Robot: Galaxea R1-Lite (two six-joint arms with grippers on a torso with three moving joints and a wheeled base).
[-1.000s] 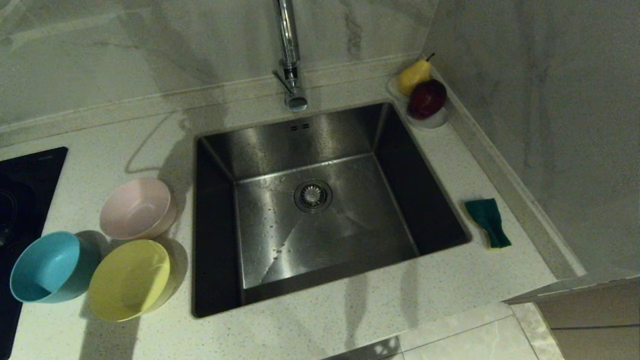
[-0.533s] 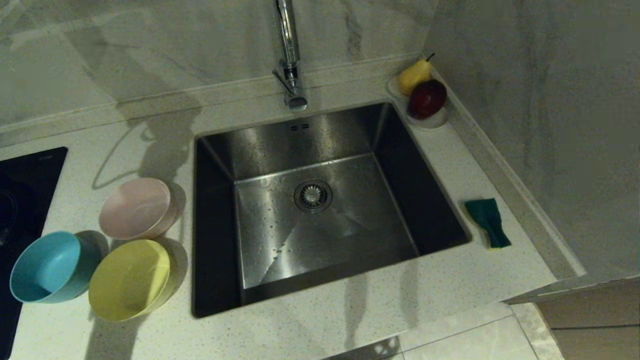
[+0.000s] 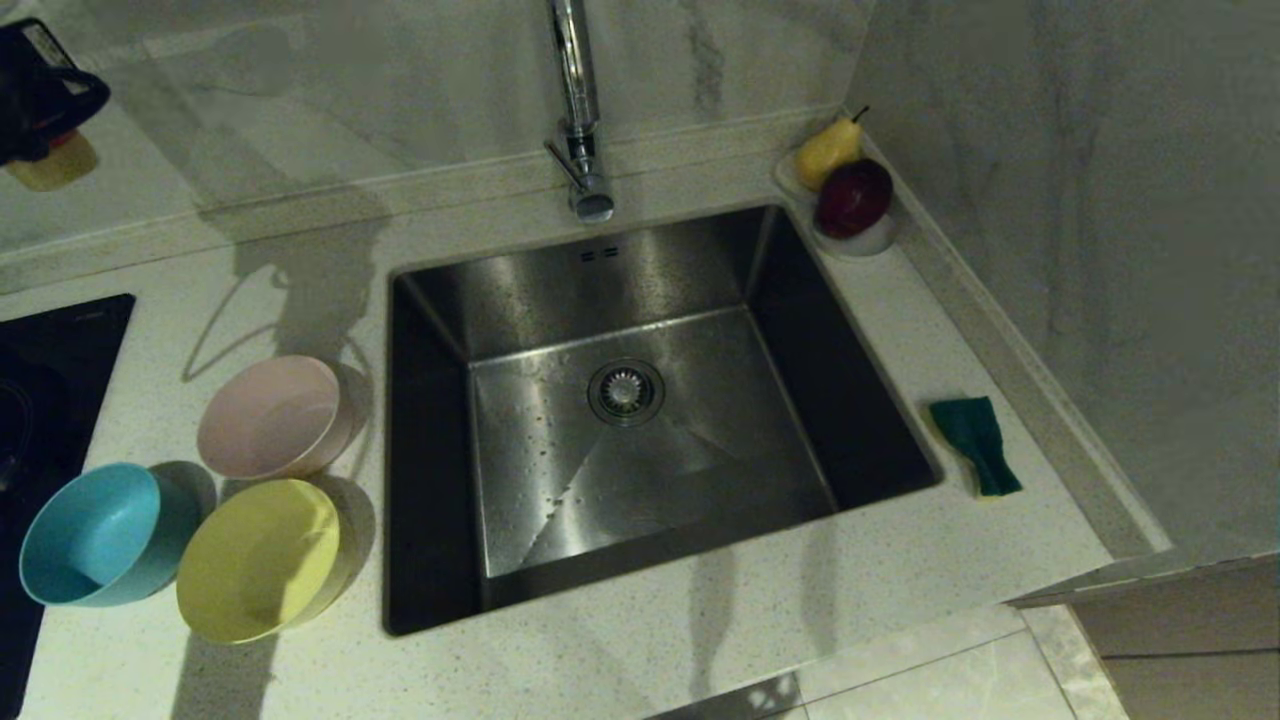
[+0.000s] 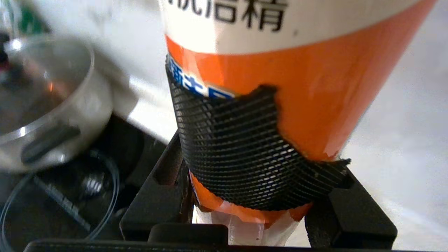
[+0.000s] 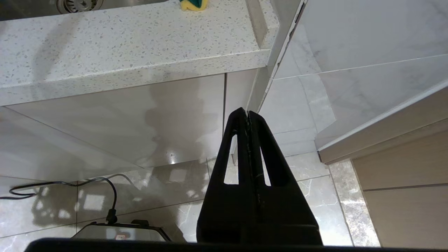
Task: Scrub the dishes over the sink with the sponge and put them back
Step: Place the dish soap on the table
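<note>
Three bowls stand on the counter left of the sink (image 3: 430, 480): pink (image 3: 268, 417), yellow (image 3: 258, 558) and blue (image 3: 92, 533). The green sponge (image 3: 975, 443) lies on the counter right of the sink, also seen as sponge (image 5: 193, 4) from below. My left gripper (image 3: 40, 100) hangs high at the far left, well away from the bowls. Close up, the left gripper (image 4: 255, 196) is shut on an orange and white detergent bottle (image 4: 315, 87) wrapped in black mesh. My right gripper (image 5: 247, 113) is parked below the counter edge, shut and empty.
The chrome tap (image 3: 575, 110) rises behind the sink. A white dish (image 3: 868, 243) with a pear and a red apple sits in the back right corner by the wall. A black hob (image 3: 60, 340) lies left of the bowls, with a steel pot (image 4: 45, 101) on it.
My left gripper with the bottle has come into the head view at the top left. Its shadow has slid left across the counter and backsplash. Bowls and sponge have not moved.
</note>
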